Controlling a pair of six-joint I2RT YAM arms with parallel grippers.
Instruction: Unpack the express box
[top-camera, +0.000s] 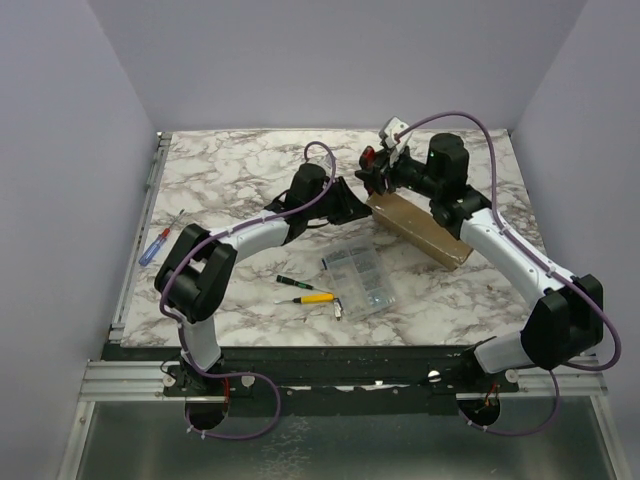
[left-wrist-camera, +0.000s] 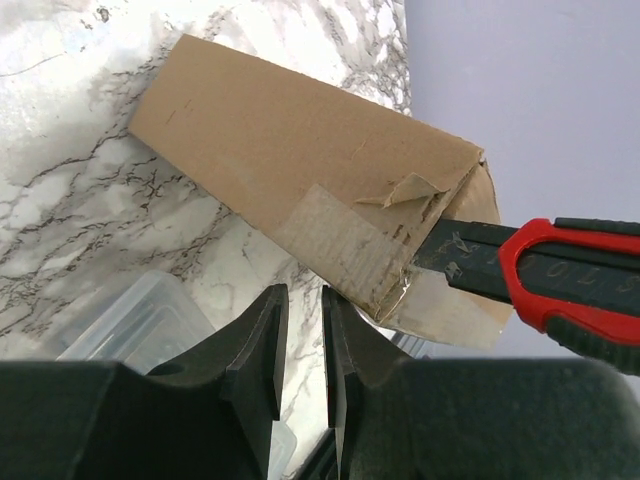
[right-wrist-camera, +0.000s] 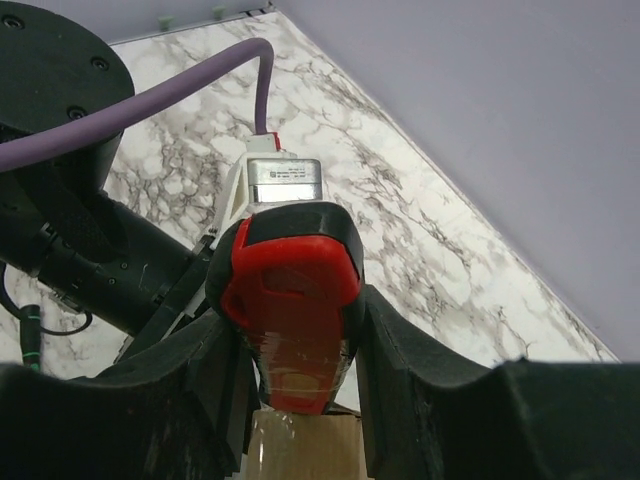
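Currently the express box (top-camera: 420, 228) is tipped up on the marble table (top-camera: 230, 170), at about 3 o'clock from the table's middle in the top view. Its long axis runs from 10 o'clock to 4 o'clock, and the lid is down.

The right claw (right-wrist-camera: 300, 360) is clamped on a red-and-black utility knife (right-wrist-camera: 290, 280), one finger on each side of the handle. It sits over the box's 10 o'clock end (top-camera: 383, 172). In the left wrist view the knife (left-wrist-camera: 560, 280) comes in from 3 o'clock, with its black nose against the box (left-wrist-camera: 290, 170) at a corner. A strip of clear tape (left-wrist-camera: 340, 240) wraps that corner, and a small flake of cardboard is peeled up beside it.

The left claw (left-wrist-camera: 305, 300) is open only a narrow slit and has hold of nothing. It hangs just beside the same taped end, at 9 o'clock of it in the top view (top-camera: 352, 200).

A clear case (top-camera: 360, 282) of small parts lies at 5 o'clock of the table's middle, near the box but apart from it. Two screwdrivers (top-camera: 305, 296) lie at 7 o'clock, and a blue-and-red tool (top-camera: 152, 247) lies at the 9 o'clock edge.
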